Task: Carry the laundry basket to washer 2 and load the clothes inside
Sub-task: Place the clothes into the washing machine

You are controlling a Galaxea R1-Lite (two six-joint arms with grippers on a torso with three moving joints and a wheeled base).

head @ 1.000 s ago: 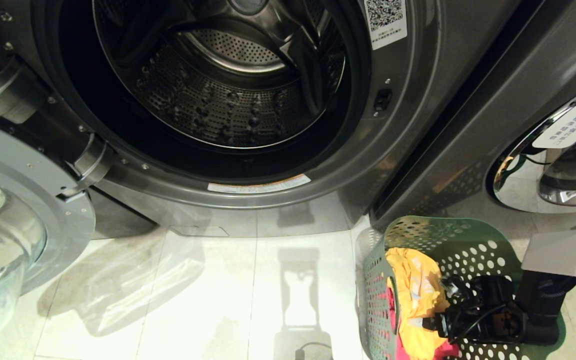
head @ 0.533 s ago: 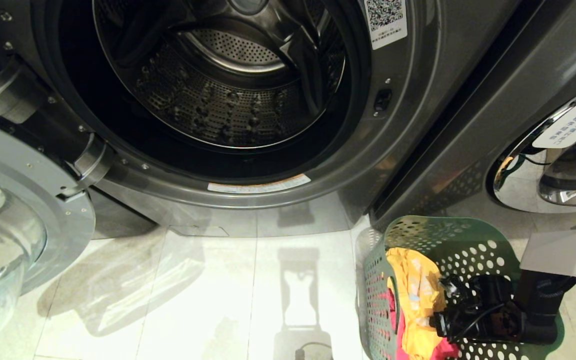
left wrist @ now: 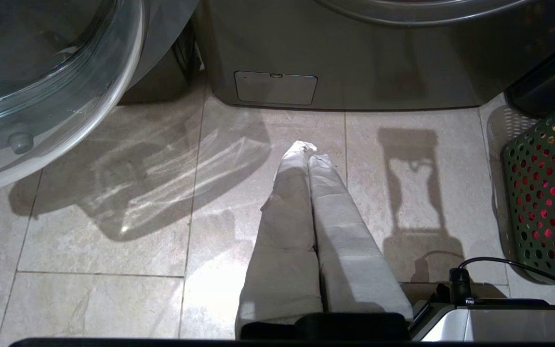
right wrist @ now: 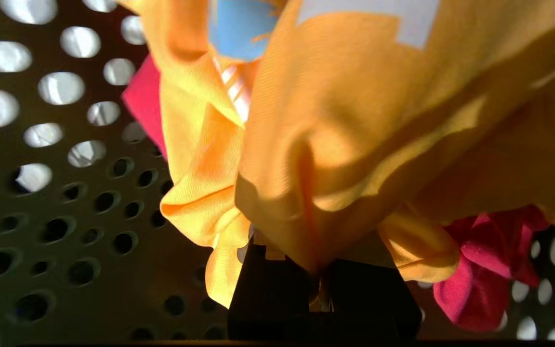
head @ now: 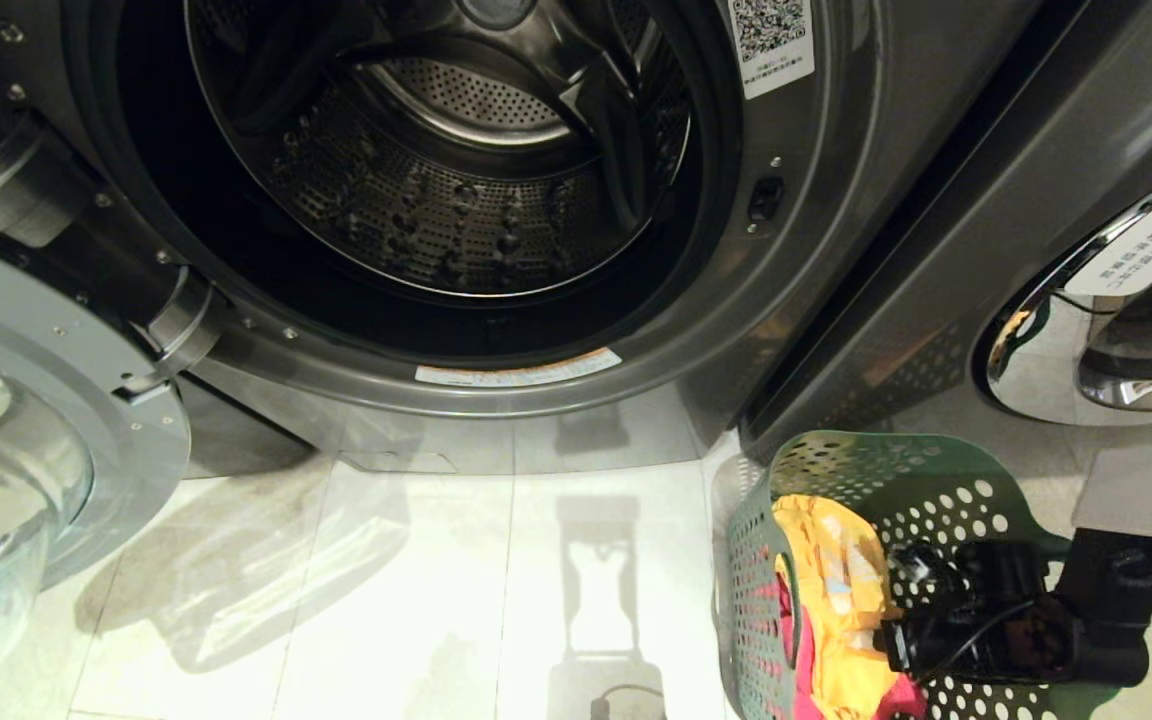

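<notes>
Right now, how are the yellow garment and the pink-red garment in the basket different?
The yellow garment is pinched by the shut right gripper and lies on top; the pink-red garment sits loose beneath it, ungripped. The yellow one carries blue and white print; the pink-red one looks plain. Both are crumpled inside the laundry basket.

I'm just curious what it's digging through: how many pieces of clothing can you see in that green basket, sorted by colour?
Yellow: 1, the yellow garment, pinched by the right gripper inside the laundry basket
Pink-red: 1, the pink-red garment, beneath the yellow one
Total: 2 visible; anything buried deeper cannot be seen.
</notes>
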